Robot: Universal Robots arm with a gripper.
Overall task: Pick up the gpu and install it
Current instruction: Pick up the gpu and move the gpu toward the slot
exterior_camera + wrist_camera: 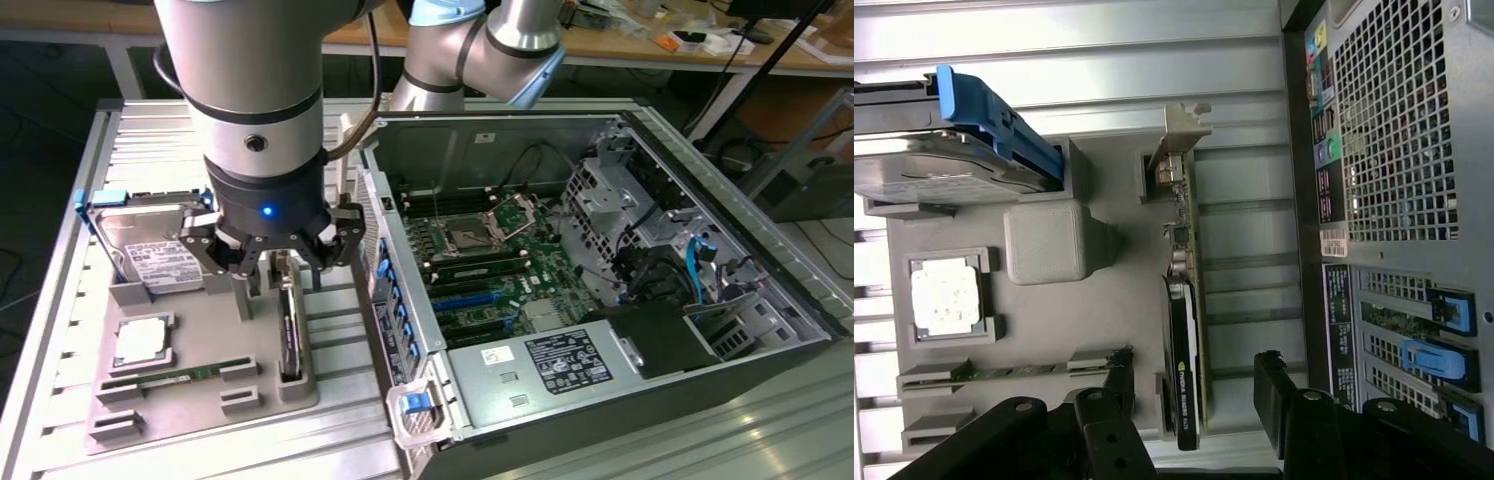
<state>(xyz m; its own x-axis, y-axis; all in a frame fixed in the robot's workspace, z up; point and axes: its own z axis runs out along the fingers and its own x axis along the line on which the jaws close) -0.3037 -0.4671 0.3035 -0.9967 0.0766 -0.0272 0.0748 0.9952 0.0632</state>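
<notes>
Wrist view shows gpu on edge between spread jaws.

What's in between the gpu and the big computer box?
Nothing. In the wrist view, bare ribbed table lies between the gpu and the computer case.

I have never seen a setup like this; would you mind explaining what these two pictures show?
This is a robot arm with a gripper, a kind of claw, at its end. One picture comes from a camera off the arm; the other from a camera on its wrist. On the metal table lies a grey tray with a hard drive in a blue frame, a processor chip, a memory stick and a graphics card standing on edge. Beside it sits an open computer case. The gripper is open, holding nothing, above the graphics card.
</notes>
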